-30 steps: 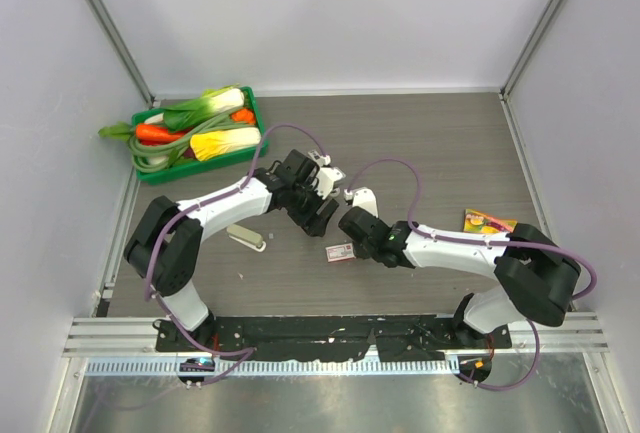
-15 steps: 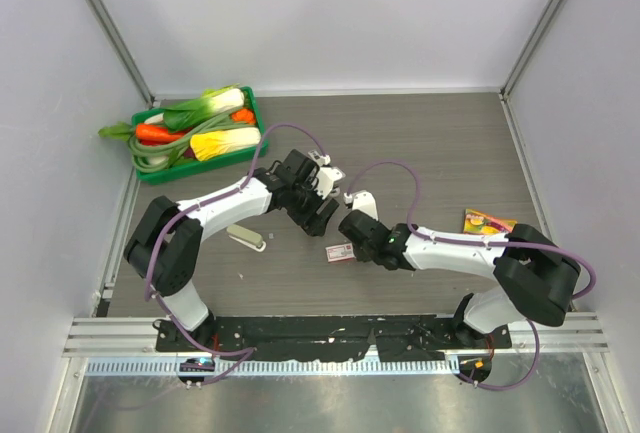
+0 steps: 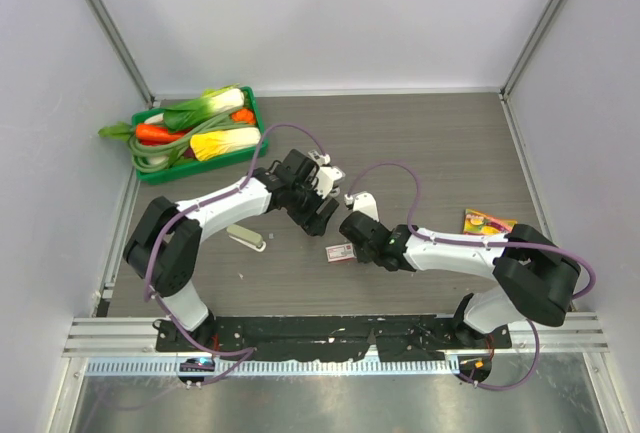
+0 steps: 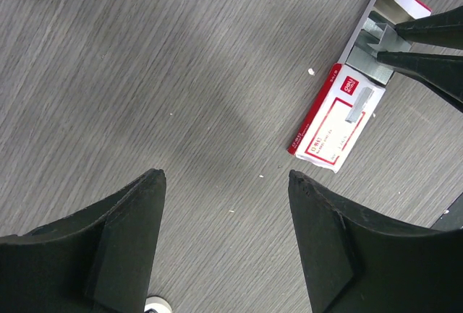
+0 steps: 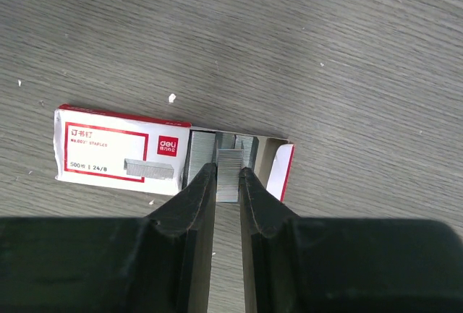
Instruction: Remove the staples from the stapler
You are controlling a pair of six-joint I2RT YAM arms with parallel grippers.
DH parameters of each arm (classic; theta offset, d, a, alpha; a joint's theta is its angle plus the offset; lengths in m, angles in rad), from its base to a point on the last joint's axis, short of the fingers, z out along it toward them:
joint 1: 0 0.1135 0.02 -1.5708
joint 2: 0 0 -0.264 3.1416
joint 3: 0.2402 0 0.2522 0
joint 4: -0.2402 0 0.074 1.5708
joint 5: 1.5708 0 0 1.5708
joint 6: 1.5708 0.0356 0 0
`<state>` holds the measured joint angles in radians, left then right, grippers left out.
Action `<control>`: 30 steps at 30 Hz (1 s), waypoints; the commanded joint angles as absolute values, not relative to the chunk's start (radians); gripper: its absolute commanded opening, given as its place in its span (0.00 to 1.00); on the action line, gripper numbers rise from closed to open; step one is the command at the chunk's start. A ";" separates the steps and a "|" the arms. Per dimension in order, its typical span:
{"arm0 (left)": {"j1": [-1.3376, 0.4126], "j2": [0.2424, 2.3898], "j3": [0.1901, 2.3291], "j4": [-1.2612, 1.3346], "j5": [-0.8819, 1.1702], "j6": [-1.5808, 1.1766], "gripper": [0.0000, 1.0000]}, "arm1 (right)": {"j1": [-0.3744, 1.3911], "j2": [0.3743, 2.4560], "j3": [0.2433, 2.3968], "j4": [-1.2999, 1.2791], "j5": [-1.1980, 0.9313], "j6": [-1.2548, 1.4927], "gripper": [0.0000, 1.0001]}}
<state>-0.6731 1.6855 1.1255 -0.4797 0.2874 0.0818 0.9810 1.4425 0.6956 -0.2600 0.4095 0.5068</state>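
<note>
Overhead, both arms reach toward the middle of the frame over the grey surface point(image 3: 430, 143). The left fingers point(image 3: 320, 211) hang just above and left of a small red-and-white box point(image 3: 341, 252). The right fingers point(image 3: 351, 241) sit at that box's right end. A beige stapler-like thing point(image 3: 246, 237) lies well to the left, and a green tray point(image 3: 190, 167) of vegetables sits at upper left. The beige thing is the stapler itself.

From the left wrist, the left fingers point(image 4: 130, 233) stand wide apart at the bottom of the frame, with only bare surface between them. At upper right the box point(image 4: 325, 129) lies with its far end open. There the right fingers pinch a short grey strip, the staples point(image 4: 376, 37).

From the right wrist, the right fingers point(image 5: 192, 212) are clamped on the staples point(image 5: 230, 172) at centre frame. The strip is directly over the box's open end, where more grey strips lie.

Judging by this, the strip is already out of the stapler and is headed into the box. What seems left is to let it go and to check that the stapler is empty, which no view shows.
</note>
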 commanded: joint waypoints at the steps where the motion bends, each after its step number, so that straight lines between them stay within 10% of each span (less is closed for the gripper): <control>1: -0.669 1.638 1.134 -0.456 0.287 0.075 0.72 | 0.989 1.430 0.695 -0.225 0.420 0.514 0.18; 30: -0.669 1.641 1.129 -0.456 0.293 0.071 0.73 | 0.989 1.421 0.698 -0.210 0.437 0.453 0.21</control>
<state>-0.6727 1.6814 1.1255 -0.4789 0.2878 0.0807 0.9810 1.4425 0.6918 -0.2390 0.4061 0.4675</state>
